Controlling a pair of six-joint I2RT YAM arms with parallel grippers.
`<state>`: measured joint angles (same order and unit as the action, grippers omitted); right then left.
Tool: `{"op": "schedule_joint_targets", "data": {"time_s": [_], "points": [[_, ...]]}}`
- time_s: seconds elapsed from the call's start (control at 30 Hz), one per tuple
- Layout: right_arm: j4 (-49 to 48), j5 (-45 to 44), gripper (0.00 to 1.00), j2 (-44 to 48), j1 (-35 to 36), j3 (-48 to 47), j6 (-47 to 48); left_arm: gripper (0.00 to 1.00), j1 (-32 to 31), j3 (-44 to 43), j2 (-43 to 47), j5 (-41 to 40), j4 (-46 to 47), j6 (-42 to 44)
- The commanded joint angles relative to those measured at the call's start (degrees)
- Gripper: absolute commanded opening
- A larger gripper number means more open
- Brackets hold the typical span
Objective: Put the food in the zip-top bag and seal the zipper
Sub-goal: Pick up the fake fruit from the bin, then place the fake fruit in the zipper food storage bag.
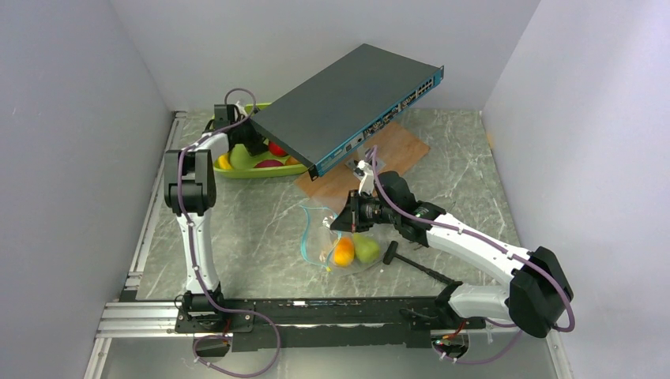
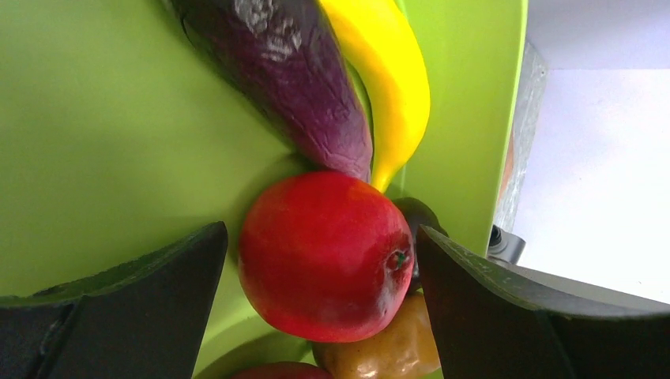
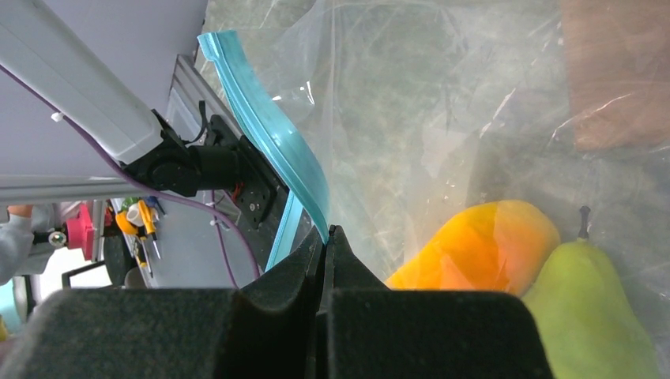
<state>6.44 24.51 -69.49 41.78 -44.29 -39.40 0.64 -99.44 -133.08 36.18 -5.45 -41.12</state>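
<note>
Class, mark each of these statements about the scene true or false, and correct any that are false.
1. The left hand is open, with a finger on either side of the red apple. True.
2. The right hand is open, clear of the zip-top bag. False: it is shut on the bag's teal zipper.
3. The zip-top bag holds an orange fruit and a green fruit. True.
4. The eggplant is inside the bag. False: it lies in the lime-green tray, beside the banana.
</note>
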Motion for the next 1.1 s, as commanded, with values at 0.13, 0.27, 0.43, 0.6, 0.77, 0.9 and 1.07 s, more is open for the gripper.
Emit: {"op": "schedule_joint_targets", "data": {"time_s": [0.13, 0.27, 0.43, 0.6, 0.77, 0.9, 1.07], "points": [[-1.07, -0.72, 0.0, 1.76, 0.23, -0.8, 0.57, 0.81, -0.16, 5.5, 2.1, 3.39, 2.83, -0.67], [-0.9, -0.78, 0.0, 2.3, 0.14, -0.48, 0.26, 0.57, 0.32, 8.23, 3.76, 5.77, 5.72, -2.68], [-1.03, -1.12, 0.0, 3.35, -0.12, 0.83, -0.78, 0.28, 2.13, 13.09, 9.11, 6.95, 9.55, -4.75], [-2.46, -0.53, 0.0, 2.82, -1.3, 3.14, -2.2, 0.19, 5.05, 14.0, 16.19, 7.19, 6.23, -1.88], [-2.77, 1.38, 0.0, 1.12, -3.0, 3.41, -3.16, 0.17, 10.61, 19.14, 27.06, 7.98, 2.01, 1.52], [-2.34, 0.72, 0.0, 0.98, -3.61, 2.7, -2.99, 0.14, 13.24, 24.57, 37.19, 9.94, -4.16, 6.97], [-2.35, 1.12, 0.0, -0.2, -3.77, 2.07, -3.9, 0.13, 13.16, 40.04, 56.51, 13.1, -3.57, 8.27]]}}
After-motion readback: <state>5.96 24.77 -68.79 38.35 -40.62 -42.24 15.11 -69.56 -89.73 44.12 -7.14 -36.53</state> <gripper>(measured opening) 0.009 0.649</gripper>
